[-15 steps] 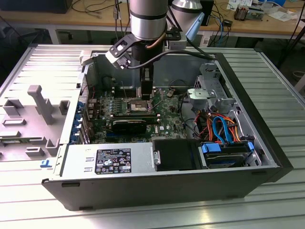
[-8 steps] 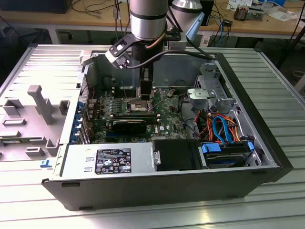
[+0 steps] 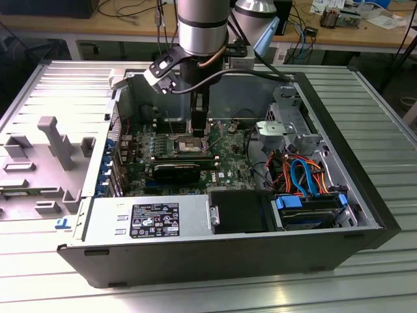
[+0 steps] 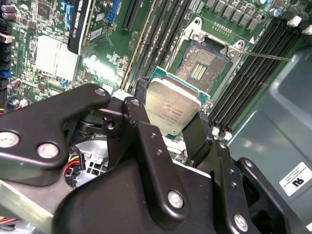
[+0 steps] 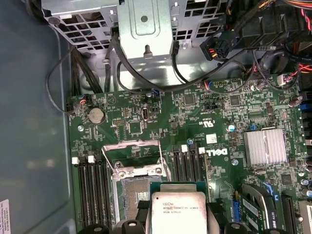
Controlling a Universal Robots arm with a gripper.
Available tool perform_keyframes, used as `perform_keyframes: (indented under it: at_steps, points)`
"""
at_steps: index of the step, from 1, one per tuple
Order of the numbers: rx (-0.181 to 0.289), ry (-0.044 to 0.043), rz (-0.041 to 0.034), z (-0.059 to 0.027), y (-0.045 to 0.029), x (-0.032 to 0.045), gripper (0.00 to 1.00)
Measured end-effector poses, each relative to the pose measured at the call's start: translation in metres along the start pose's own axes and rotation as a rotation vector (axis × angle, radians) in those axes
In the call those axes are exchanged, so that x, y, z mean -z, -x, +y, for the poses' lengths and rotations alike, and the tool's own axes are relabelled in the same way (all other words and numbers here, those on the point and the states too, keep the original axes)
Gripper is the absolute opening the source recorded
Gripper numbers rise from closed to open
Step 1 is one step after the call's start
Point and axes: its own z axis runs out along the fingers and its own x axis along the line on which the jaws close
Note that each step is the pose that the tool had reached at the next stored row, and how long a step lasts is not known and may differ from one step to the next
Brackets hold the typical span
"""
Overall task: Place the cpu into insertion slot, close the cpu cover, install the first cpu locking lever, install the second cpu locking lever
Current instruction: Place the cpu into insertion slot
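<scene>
Near the centre of the exterior view the end effector (image 3: pixel 199 128) reaches down into the open computer case (image 3: pixel 365 195), which lies on the ribbed metal surface (image 3: pixel 381 98), and hangs above the green board (image 3: pixel 229 160). In the second wrist view its two black fingers (image 4: pixel 141 95) are clamped on opposite edges of the cpu (image 4: pixel 171 103), held silver face up and clear of the board. The insertion slot (image 4: pixel 207 63) lies just beyond the chip, uncovered, with its dark contact field exposed. The cpu is therefore near the slot but not yet in it. In the first wrist view the cpu cover (image 5: pixel 132 145) seems to stand swung open beyond the slot, though its thin frame is hard to separate from the board behind it. As I judge it, the main risk is misalignment. The chip looks slightly turned relative to the slot's rim, and if it goes down skewed or off-centre, a corner could land on the rim or press on the contacts and bend them. The grip is only on the edges, so any knock against the long black memory slots (image 4: pixel 243 73) beside the socket, or the thin lever rod (image 4: pixel 265 56), could tilt the chip or make it slip free.
</scene>
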Motion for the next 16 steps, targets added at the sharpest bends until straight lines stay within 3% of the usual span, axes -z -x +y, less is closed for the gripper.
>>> perform_keyframes:
  at_steps: [3, 6, 11, 16]
  points:
    - [0.049, 0.0013, -0.0038, -0.0008, -0.0064, -0.0038, 0.55]
    - [0.064, 0.0022, -0.0091, -0.0018, -0.0101, -0.0086, 0.55]
    - [0.111, 0.0034, -0.0087, -0.0028, -0.0176, -0.0220, 0.55]
    - [0.113, 0.0034, -0.0089, -0.0048, -0.0246, -0.0346, 0.55]
